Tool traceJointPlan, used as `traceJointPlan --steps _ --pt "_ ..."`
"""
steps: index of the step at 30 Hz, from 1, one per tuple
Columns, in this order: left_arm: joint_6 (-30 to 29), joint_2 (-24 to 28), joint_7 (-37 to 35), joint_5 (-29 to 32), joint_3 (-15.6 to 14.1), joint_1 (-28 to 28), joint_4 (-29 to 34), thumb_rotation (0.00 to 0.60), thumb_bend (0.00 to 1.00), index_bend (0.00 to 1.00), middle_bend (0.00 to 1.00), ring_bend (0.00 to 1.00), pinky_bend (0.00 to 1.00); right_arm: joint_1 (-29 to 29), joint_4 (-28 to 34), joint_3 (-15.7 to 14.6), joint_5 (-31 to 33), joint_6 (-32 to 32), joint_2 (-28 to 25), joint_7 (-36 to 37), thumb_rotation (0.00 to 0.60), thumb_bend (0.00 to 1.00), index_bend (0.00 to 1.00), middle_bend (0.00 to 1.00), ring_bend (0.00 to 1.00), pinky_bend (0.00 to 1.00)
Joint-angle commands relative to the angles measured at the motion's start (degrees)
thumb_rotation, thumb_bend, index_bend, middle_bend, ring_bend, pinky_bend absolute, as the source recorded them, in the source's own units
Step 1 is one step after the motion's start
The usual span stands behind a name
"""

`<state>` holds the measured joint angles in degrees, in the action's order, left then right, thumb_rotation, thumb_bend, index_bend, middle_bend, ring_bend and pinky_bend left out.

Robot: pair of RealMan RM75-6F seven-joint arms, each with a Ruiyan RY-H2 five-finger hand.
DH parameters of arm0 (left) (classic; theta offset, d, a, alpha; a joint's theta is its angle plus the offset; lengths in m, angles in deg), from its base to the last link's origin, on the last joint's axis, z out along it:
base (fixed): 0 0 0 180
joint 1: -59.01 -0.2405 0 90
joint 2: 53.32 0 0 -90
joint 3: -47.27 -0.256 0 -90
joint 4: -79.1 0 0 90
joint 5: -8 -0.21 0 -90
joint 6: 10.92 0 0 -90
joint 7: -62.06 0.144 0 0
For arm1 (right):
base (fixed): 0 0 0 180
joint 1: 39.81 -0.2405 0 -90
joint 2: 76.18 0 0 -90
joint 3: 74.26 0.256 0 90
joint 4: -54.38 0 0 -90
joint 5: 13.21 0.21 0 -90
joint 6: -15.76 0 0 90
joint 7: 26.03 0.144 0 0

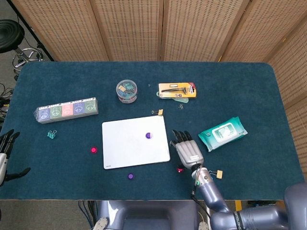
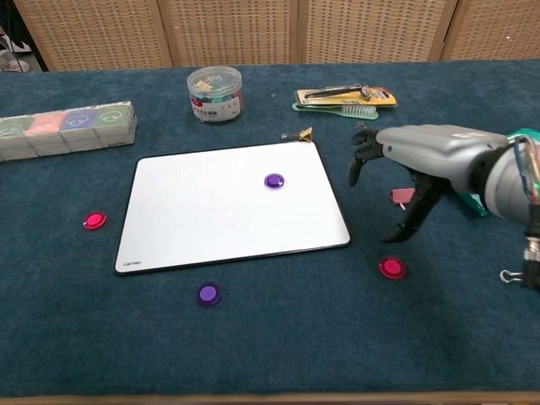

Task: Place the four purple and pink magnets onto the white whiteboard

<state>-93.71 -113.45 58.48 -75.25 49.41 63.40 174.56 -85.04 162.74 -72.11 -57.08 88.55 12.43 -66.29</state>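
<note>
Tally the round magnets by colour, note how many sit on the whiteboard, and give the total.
Purple magnets: 2, one on the whiteboard, one on the cloth.
Pink magnets: 2, one left of the board, one right, both on the cloth.
Total: 4.

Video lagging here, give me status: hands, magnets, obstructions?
Right hand open near pink magnet. Left hand open, idle. One purple magnet on whiteboard; three off. Nothing in the way.

In the head view, the right hand [image 1: 188,151] is near the round pink magnet [image 1: 180,169]; the left hand [image 1: 4,153] is cropped.
</note>
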Motion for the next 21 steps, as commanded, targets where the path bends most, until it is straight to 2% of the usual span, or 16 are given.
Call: traceJointPlan --steps 1,9,21 --pt "0.03 0.03 -0.06 -0.02 -0.01 0.01 0.01 0.600 0.00 0.00 0.00 0.00 0.00 2.20 1.74 -2.41 -2.58 0.87 -0.79 0.62 0.600 0.18 0.31 0.00 0.00 0.00" --pt "-0.22 0.13 -0.27 -0.13 -0.04 -0.12 0.00 0.600 0.00 0.00 0.00 0.00 0.00 3.68 0.48 -4.01 -4.31 0.70 0.97 -0.68 0.600 0.18 0.35 0.00 0.00 0.00" --pt "0.31 0.21 -0.39 -0.11 -0.23 0.00 -0.01 0.600 0.00 0.00 0.00 0.00 0.00 5.46 -3.37 -3.42 -3.27 -0.82 3.35 -2.14 0.600 0.22 0.40 0.00 0.00 0.00"
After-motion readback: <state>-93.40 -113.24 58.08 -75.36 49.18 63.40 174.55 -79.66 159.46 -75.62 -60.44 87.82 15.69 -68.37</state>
